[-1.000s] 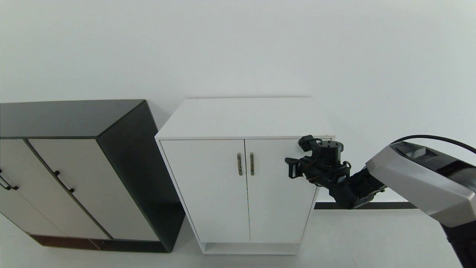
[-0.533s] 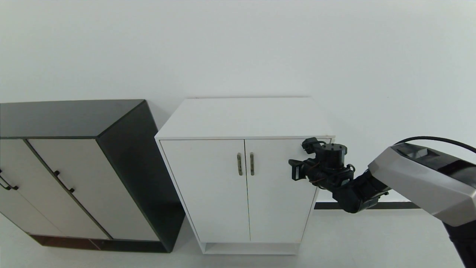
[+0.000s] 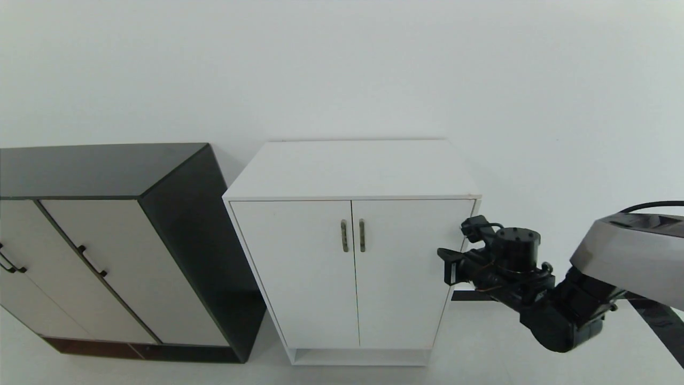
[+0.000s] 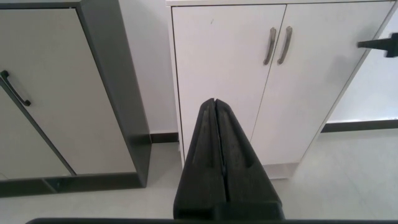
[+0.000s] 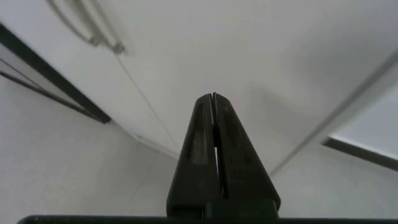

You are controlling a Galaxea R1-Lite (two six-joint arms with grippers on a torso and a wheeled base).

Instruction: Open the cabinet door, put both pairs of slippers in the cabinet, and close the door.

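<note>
The white cabinet (image 3: 352, 170) stands against the wall with both doors shut. Its two metal handles (image 3: 352, 235) sit side by side at the middle seam. My right gripper (image 3: 447, 267) is shut and empty. It hangs just in front of the right door's outer edge, about level with the handles and well to the right of them. In the right wrist view its fingers (image 5: 213, 102) point at the door face, with the handles (image 5: 87, 25) far off to one side. My left gripper (image 4: 215, 104) is shut and empty, held back from the cabinet (image 4: 230, 74) and facing its left door.
A dark cabinet (image 3: 107, 176) with pale doors and black handles stands close on the left of the white one. Bare floor (image 3: 507, 342) lies to the right of the white cabinet, with a black skirting strip along the wall.
My right arm has drawn back to the right, from the right door's upper corner to beside its outer edge. The doors stay shut.
</note>
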